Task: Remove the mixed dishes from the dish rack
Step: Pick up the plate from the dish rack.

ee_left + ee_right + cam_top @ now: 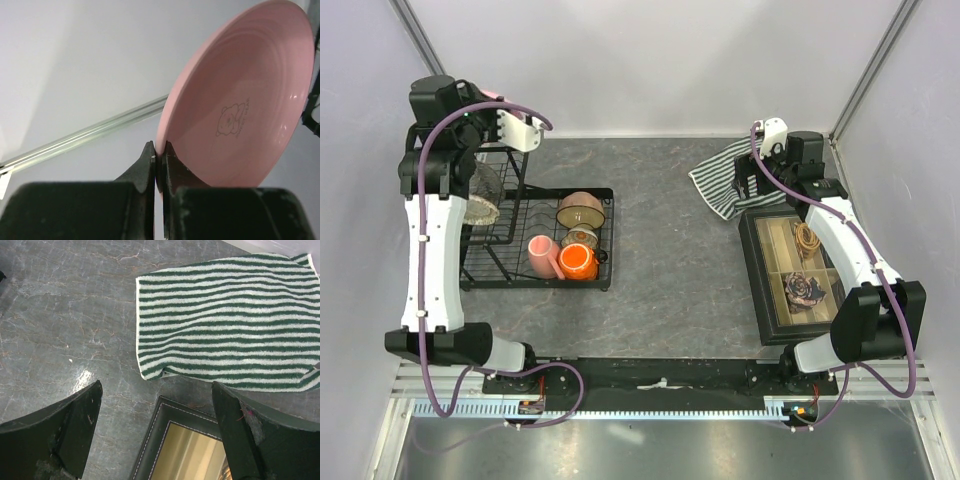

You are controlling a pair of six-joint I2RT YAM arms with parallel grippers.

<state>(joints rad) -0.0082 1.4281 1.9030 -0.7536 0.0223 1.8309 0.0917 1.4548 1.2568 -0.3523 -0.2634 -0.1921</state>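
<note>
My left gripper (160, 156) is shut on the rim of the pink round plate (240, 110) and holds it on edge, high above the back left of the dish rack (510, 262). In the top view the left gripper (498, 112) hides most of the plate, of which a pink sliver (491, 95) shows. The rack holds a patterned oval dish (480, 196), a tan-brown bowl (581, 208), a small floral bowl (582, 238), a pink mug (540, 256) and an orange mug (578, 263). My right gripper (750, 183) (157, 410) is open and empty.
A green-striped towel (720, 180) (230, 320) lies at the back right. A dark compartmented box of trinkets (798, 275) lies along the right side, with its corner (170, 440) under my right gripper. White walls enclose the table.
</note>
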